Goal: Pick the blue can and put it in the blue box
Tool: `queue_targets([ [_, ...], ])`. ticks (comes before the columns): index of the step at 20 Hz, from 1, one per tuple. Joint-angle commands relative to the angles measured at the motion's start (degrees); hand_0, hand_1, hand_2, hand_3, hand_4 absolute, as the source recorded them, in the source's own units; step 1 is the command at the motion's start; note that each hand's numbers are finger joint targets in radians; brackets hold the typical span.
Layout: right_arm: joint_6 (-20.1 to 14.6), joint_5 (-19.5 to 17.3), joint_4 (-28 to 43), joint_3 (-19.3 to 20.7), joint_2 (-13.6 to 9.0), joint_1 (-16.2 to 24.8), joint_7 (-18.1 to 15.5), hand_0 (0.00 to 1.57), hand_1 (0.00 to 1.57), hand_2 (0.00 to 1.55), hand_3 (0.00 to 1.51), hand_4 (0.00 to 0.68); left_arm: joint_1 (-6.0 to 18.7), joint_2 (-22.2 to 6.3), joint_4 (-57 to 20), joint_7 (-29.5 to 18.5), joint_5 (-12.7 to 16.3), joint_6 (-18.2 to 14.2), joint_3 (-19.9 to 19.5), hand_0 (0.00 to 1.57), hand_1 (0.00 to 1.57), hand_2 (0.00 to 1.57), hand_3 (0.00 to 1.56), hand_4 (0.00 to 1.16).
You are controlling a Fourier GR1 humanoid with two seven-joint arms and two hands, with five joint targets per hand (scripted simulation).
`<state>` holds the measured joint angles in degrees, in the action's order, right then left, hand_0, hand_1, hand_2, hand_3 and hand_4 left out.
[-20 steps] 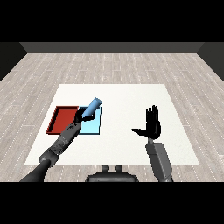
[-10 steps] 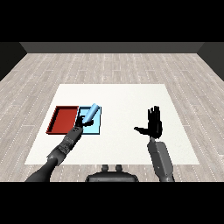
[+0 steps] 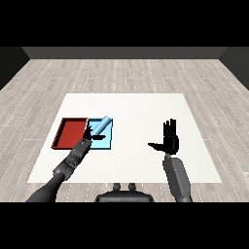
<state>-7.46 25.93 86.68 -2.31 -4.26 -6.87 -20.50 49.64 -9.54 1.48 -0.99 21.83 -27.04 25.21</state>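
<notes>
Over the white counter, the left hand has let go of the blue can, which rests tilted in the blue tray.
Judged from here, drawing the opened left hand away from the can would serve best; left fingers are open, off the can, while the right hand is raised, spread, holding nothing.

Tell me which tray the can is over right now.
The light blue tray, the right-hand one of the pair. The blue can, near the left hand, lies tilted over it; the red tray holds nothing.
</notes>
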Motion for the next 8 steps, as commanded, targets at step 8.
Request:
queue_targets([
  [8, 1.48, -1.74, -0.33, -0.83, -1.09, -1.36, 0.42, 0.00, 0.00, 0.00, 0.00, 0.000, -0.43, -2.13, 7.56, -18.21, 3.74, -2.89, -6.56, 0.00, 0.00, 0.00, 0.00, 0.00],
])
